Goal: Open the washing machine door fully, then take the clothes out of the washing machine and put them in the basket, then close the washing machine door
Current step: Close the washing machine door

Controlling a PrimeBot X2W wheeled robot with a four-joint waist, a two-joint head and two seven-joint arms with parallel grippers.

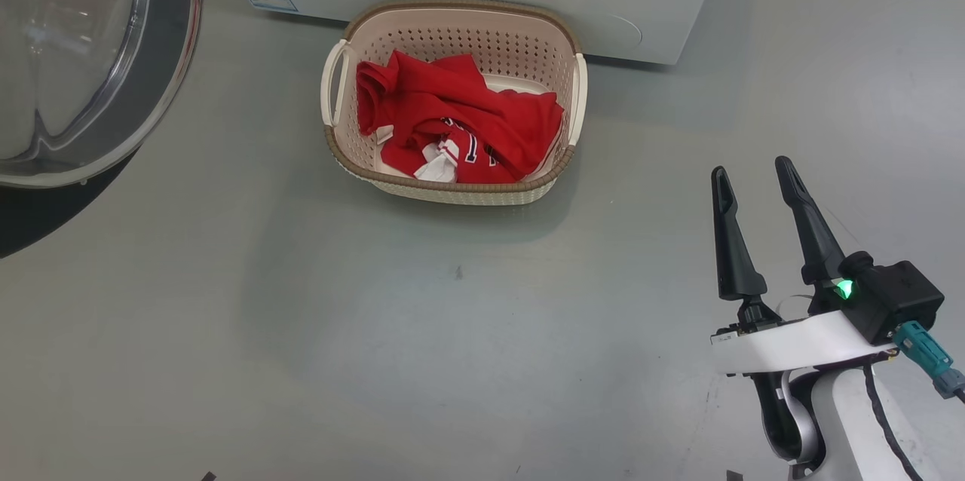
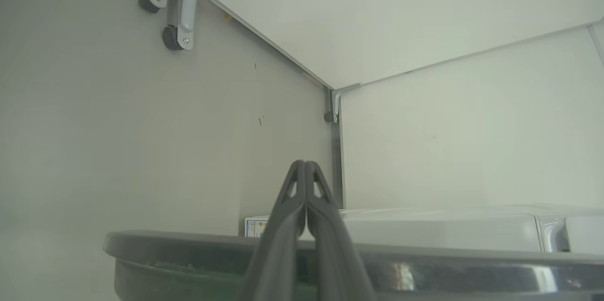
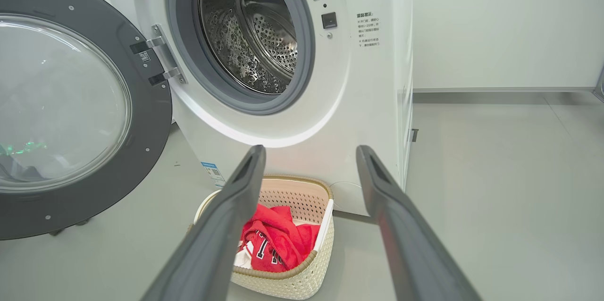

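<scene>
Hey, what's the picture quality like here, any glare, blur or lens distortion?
Head view: even light, pale glare on the washing machine door, soft shadow before the basket. Right wrist view: glints in the drum, right gripper soft up close. Left wrist view: hazy, low contrast.

Drum mouth (image 3: 250, 32) unblocked, door (image 3: 61, 103) swung wide beside it, basket (image 1: 452, 40) on floor (image 1: 226, 315) below — open floor around right hand (image 1: 752, 166).

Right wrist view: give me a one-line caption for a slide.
Open right tool faces the washer, door wide open, red clothes in the basket below.
</scene>
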